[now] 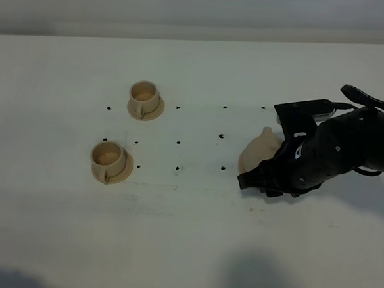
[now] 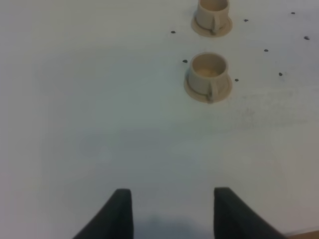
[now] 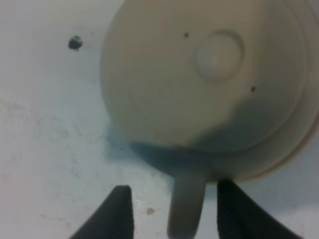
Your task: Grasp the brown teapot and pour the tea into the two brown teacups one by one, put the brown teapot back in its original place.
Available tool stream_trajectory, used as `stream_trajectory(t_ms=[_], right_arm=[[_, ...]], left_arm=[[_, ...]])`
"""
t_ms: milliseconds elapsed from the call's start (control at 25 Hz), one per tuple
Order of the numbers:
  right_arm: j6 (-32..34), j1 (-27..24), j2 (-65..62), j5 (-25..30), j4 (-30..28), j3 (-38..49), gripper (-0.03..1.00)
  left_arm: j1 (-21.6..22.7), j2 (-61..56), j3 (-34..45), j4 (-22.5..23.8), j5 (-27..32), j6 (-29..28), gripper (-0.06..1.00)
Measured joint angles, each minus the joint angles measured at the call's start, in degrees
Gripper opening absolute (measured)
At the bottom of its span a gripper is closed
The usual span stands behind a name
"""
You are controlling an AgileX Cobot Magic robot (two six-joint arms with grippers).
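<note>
The brown teapot (image 1: 257, 152) stands on the table at the right, its spout pointing to the back. In the right wrist view its domed lid with knob (image 3: 214, 55) fills the frame and its loop handle (image 3: 185, 206) lies between the fingers. My right gripper (image 1: 254, 181) (image 3: 174, 214) is open, its jaws on either side of the handle and apart from it. The two brown teacups stand on saucers at the left: far cup (image 1: 144, 98) (image 2: 212, 12), near cup (image 1: 109, 159) (image 2: 208, 74). My left gripper (image 2: 172, 214) is open and empty, well short of the cups. The original place is hidden under the teapot and arm.
The white table (image 1: 185, 236) bears several small black dots (image 1: 179, 144) between cups and teapot. The right arm (image 1: 350, 145) reaches in from the right edge. The left arm is out of the exterior view.
</note>
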Motion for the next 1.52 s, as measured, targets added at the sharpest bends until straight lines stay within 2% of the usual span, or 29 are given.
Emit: stream_trajectory(t_ms=[240, 1200, 1520], right_arm=[[0.1, -1.6, 0.8, 0.9, -0.1, -0.6, 0.38], [0.1, -2.8, 1.8, 0.1, -1.1, -0.6, 0.38], [0.0, -2.8, 1.9, 0.0, -1.4, -0.6, 0.32]], left_arm=[[0.0, 0.0, 0.0, 0.0, 0.0, 0.0, 0.36], [0.0, 0.0, 0.0, 0.0, 0.0, 0.0, 0.36], [0.0, 0.0, 0.0, 0.0, 0.0, 0.0, 0.36]])
